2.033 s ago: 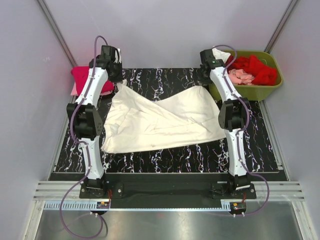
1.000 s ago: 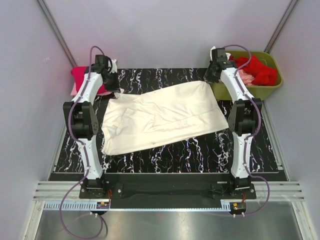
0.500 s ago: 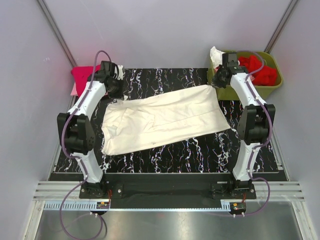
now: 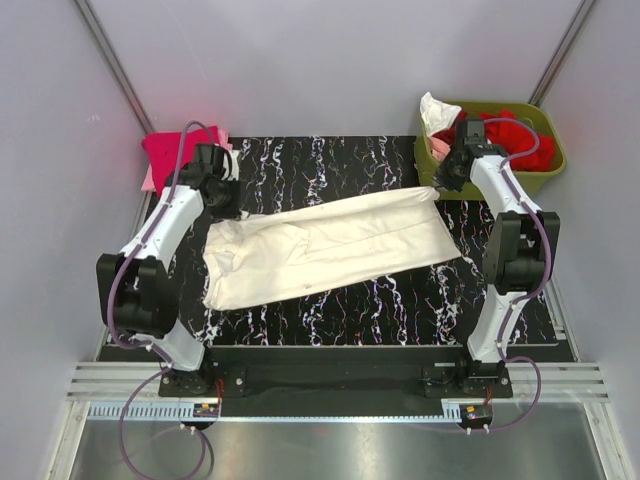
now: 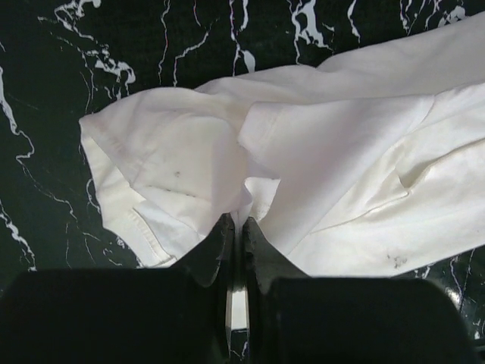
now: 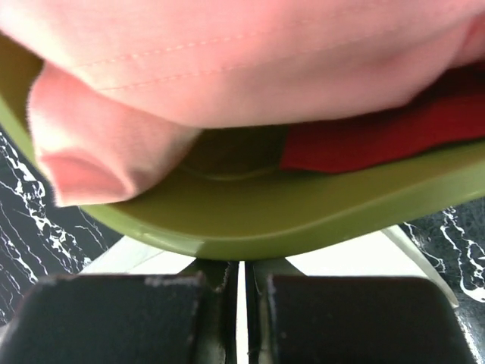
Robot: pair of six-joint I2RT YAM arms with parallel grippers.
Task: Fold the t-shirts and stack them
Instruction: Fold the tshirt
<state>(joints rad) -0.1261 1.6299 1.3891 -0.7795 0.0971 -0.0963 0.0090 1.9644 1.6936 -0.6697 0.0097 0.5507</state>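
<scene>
Both arms have swung outward over the last two seconds, and the cream-white t-shirt (image 4: 330, 245), which lay broad and slack then, is now drawn into a narrower band slanting across the desk (image 4: 330, 315).

It lies mid-desk, its left end crumpled and lower in the top view and its right end lifted toward the far-right corner. The cloth looks light, limp and thin, so it will sag wherever it is unsupported. Corner or hem grips, pulled evenly, suit it best.

The olive-green bin (image 4: 548, 170) sits at the far right holding a red t-shirt (image 4: 515, 135) and a pale pink t-shirt (image 6: 227, 61), with a white one (image 4: 432, 108) draped over its rim. A folded magenta t-shirt (image 4: 170, 150) rests at the far-left corner.

The left pincer (image 5: 235, 224) is clenched on a bunched fold near a sleeve. The right pincer (image 6: 241, 267) is likewise closed, apparently pinching the shirt's far-right corner.

The right pincer is right against the bin wall, so there is little room to stretch further that way, and the left one sits just beside the magenta stack. Bare desk toward the arm bases offers the freest room for folding.
</scene>
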